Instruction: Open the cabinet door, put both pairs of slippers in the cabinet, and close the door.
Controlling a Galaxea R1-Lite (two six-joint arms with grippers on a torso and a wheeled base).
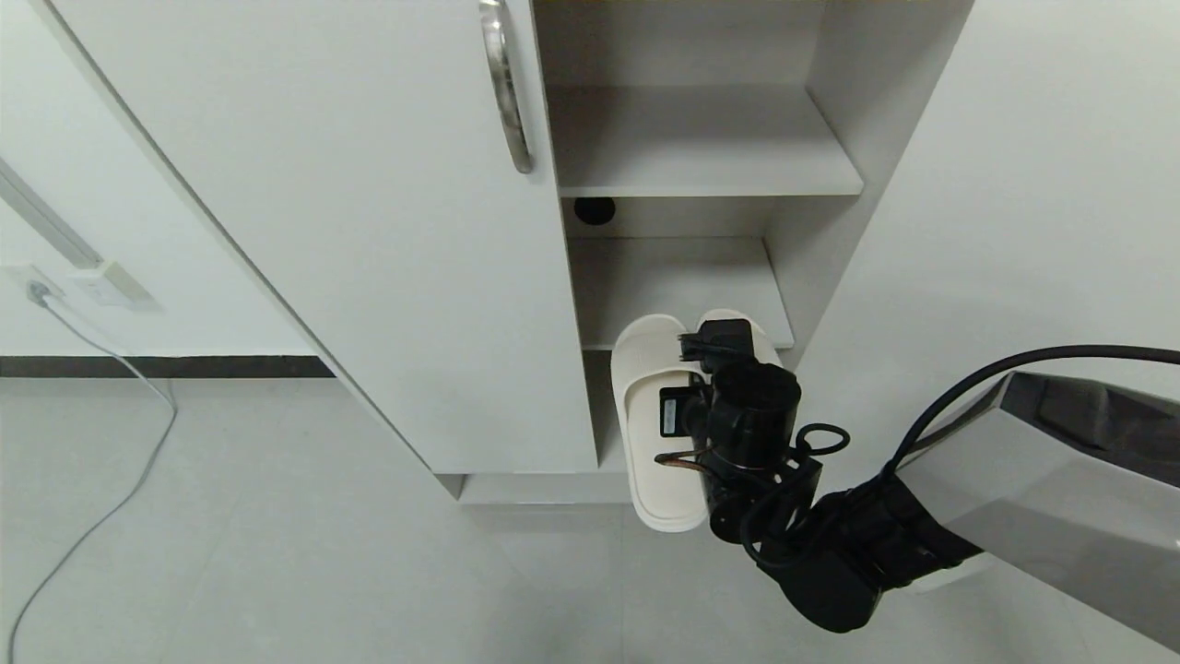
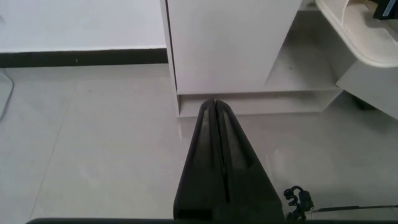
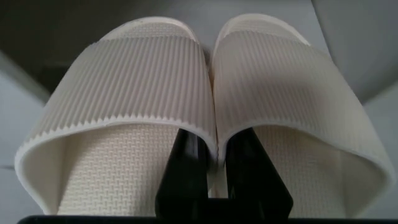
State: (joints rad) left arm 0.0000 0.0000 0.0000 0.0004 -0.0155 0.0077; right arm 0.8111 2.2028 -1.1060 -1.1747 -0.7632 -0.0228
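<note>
Right pincer (image 1: 712, 343) clamps the inner edges of a pair of cream slippers (image 1: 645, 406) held side by side. Their toes are at the front edge of the lower shelf (image 1: 673, 277) in the open cabinet (image 1: 834, 240), and their heels hang out over the floor (image 1: 323, 553). Left pincer (image 2: 214, 112) hangs clenched and empty above the floor, facing the cabinet's handled door (image 1: 323, 231).

The slippers (image 3: 140, 81) in the right gripper (image 3: 214, 171) look like cream, matt, foam-like plastic to you: straps finely ribbed, footbeds stamped with a small rough weave. Its jaws are matt black plastic, like those of the left gripper (image 2: 215, 107). Ahead of the jaws, the cabinet (image 1: 369, 231) is smooth matt white board with a polished metal handle (image 1: 505, 88). Below them, the floor (image 1: 277, 553) is pale smooth tile, faintly glossy.
</note>
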